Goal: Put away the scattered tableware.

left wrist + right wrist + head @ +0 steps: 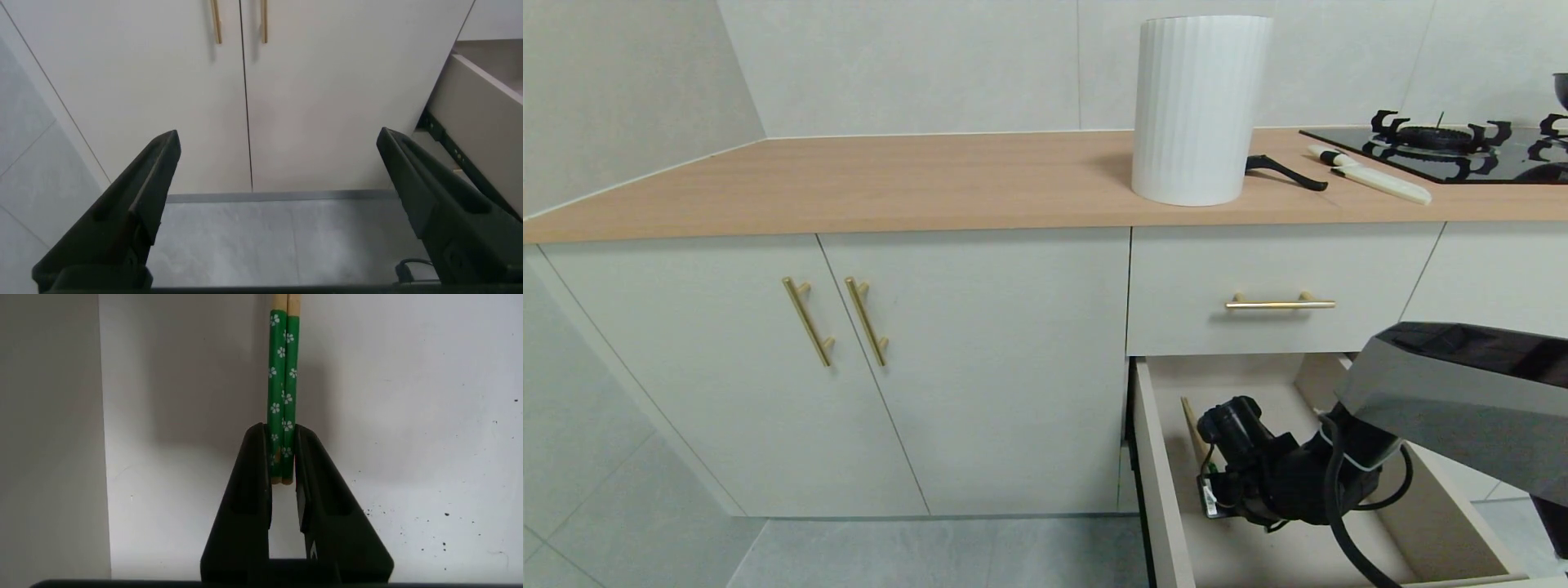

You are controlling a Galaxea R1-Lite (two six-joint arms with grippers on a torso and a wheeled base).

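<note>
Chopsticks [282, 376] in right hand [283, 441], inside drawer [1158, 474]

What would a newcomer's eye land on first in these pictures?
Probably the tall white ribbed canister standing on the wooden countertop. Next comes the open drawer under the counter, where the robot's right hand reaches in, shut on a pair of green flowered chopsticks.

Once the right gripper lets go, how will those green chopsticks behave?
The chopsticks look thin and straight, so probably stiff and light. The right gripper pinches both near one end, so they may pivot. Slim shafts could roll apart on the drawer floor.
</note>
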